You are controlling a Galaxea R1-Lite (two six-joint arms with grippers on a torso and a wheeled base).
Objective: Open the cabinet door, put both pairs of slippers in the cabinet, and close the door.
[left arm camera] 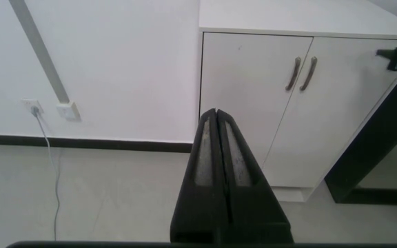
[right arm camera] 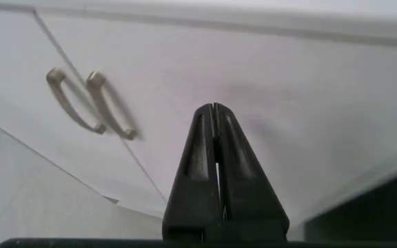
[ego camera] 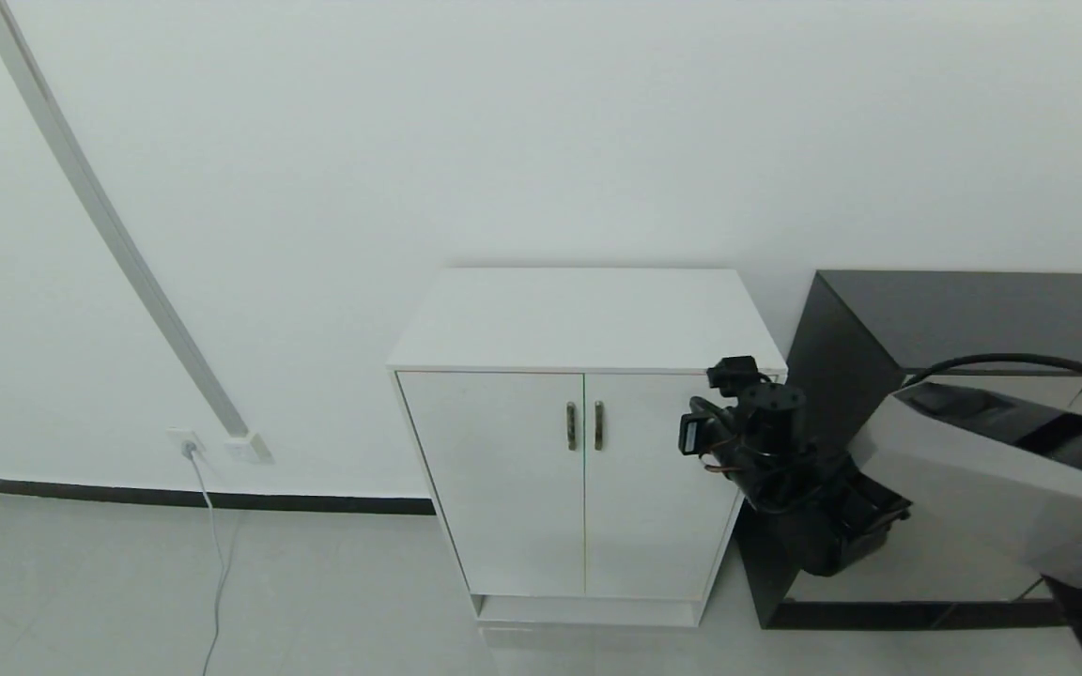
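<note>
A white cabinet [ego camera: 583,319] stands against the wall with both doors shut. Its two metal handles [ego camera: 571,425] [ego camera: 599,425] meet at the middle seam. My right gripper [ego camera: 696,434] is shut with nothing in it, held in front of the right door [ego camera: 654,507] near its upper outer part. In the right wrist view its fingertips [right arm camera: 213,107] are close to the door panel [right arm camera: 288,103], off to the side of the handles [right arm camera: 109,103]. My left gripper [left arm camera: 216,114] is shut and empty, farther back, pointing at the left door [left arm camera: 253,89].
A black glossy cabinet [ego camera: 879,319] stands directly to the right of the white one. On the wall to the left are a socket [ego camera: 186,441] with a cable hanging down and a slanted conduit [ego camera: 109,225]. Open tiled floor [ego camera: 316,591] lies in front and to the left.
</note>
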